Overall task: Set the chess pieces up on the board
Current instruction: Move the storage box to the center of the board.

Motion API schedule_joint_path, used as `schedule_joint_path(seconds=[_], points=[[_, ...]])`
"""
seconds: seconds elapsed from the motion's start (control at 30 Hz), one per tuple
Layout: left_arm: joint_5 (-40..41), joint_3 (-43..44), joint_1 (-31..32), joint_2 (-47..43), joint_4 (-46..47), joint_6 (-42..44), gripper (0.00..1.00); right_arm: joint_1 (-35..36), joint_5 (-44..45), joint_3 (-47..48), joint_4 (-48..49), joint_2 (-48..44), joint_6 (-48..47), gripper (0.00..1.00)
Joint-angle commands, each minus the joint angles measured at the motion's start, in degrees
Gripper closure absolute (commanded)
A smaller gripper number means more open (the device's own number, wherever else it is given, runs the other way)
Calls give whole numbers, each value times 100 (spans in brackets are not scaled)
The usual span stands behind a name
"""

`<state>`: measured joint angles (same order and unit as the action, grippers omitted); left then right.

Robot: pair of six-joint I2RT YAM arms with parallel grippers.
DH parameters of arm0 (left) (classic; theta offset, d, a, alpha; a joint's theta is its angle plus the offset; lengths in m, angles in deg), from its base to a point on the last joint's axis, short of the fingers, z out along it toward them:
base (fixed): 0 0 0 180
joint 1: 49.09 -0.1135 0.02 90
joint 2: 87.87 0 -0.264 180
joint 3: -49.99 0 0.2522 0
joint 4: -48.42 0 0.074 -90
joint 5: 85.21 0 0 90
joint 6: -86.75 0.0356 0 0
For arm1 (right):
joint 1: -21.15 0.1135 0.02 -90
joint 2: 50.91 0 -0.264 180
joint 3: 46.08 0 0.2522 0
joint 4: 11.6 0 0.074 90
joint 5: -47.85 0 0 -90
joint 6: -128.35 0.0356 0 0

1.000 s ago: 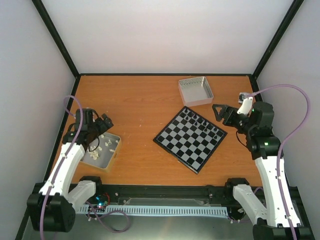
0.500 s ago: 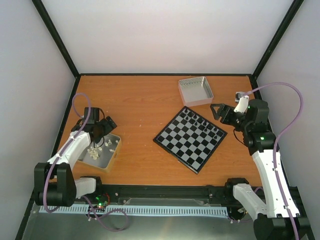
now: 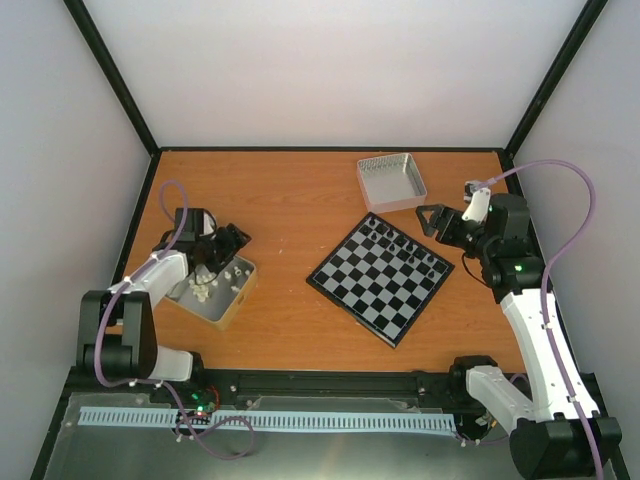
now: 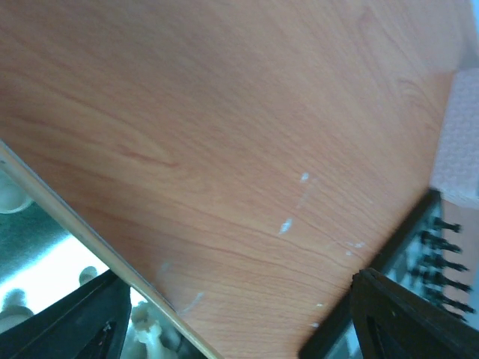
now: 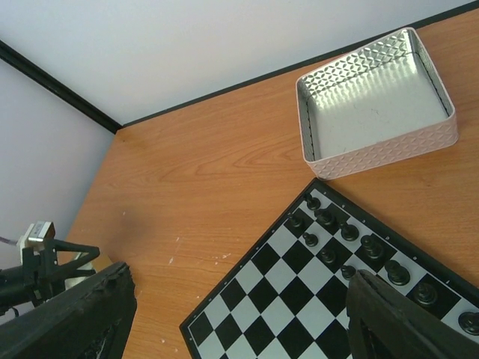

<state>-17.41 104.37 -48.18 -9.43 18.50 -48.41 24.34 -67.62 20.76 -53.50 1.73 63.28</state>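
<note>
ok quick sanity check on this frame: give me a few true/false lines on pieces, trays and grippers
1. The black chessmen stand on the board, along its far-right edge. True.
2. The far tray is full of white pieces. False: it is empty.
3. White pieces stand on the board. False: they lie in the near-left tray; none shows on the board.
4. The right gripper is open and holds nothing. True.
5. The left gripper hangs over the board. False: it is at the near-left tray, well apart from the board.
</note>
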Motion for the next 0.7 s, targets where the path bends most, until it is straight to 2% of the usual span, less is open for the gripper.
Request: schedule_joint_path(seconds=[0.0, 0.17, 0.3, 0.4, 0.57, 0.67], points=[[-954, 423, 61, 277, 953, -185, 19, 66, 97, -61, 188, 26, 38, 23], [-1454, 776, 74, 616, 1290, -163, 21, 93, 127, -74, 195, 38, 40, 23], [-1272, 1116, 68, 747, 1025, 115, 22, 112, 116, -79, 217, 44, 45, 23], [-424, 1320, 69, 617, 127, 545, 29, 130, 115, -70, 189, 19, 45, 24], [1991, 1351, 74, 10, -1533, 1080, 32, 158, 139, -112, 164, -60, 56, 24], [2503, 1163, 74, -368, -2011, 1218, 33, 177, 148, -131, 160, -55, 65, 26]])
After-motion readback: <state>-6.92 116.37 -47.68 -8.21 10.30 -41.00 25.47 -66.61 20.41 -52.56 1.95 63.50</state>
